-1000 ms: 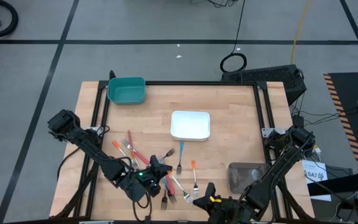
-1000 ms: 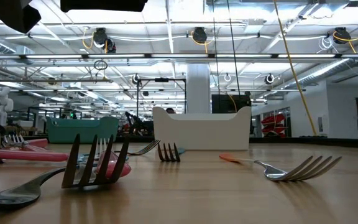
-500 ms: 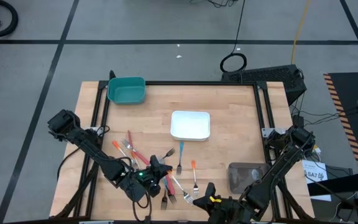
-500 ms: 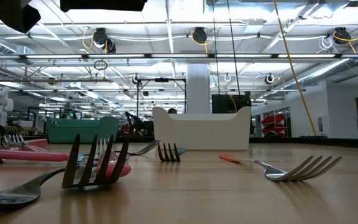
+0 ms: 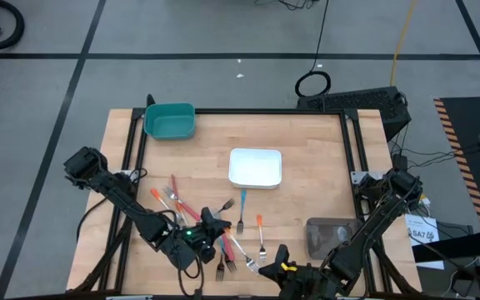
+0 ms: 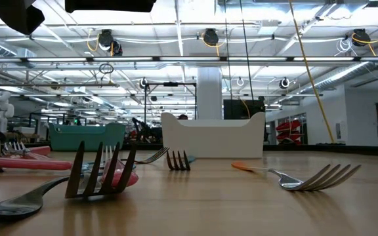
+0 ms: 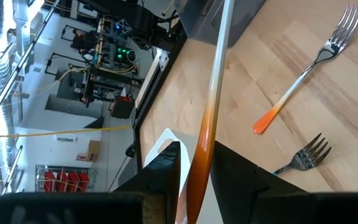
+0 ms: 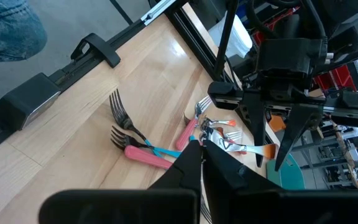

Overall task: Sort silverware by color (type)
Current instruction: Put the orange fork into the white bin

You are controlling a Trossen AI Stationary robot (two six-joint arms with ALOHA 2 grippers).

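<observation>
Most of the forks (image 5: 223, 237) lie heaped at the bench's (image 5: 307, 142) near edge, so your left gripper (image 5: 211, 227) works there, jaws part open around an orange-handled fork (image 7: 205, 118). Right gripper (image 5: 267, 267) waits alongside (jaws closed, the fork's tined end between them). Open room lies toward the white tray (image 5: 255, 167).

The high view is looking straight down from well above, taking in the whole table (image 5: 307, 150) and floor around it. The low view is sitting at tabletop level, facing across the wood into the room, with forks looming close in its lower left. The left wrist view is peering close along its own fingers toward the table edge. The right wrist view is looking from farther off. High and low views are sharing the white tray (image 5: 255, 167) (image 6: 212, 136) mid-frame.
</observation>
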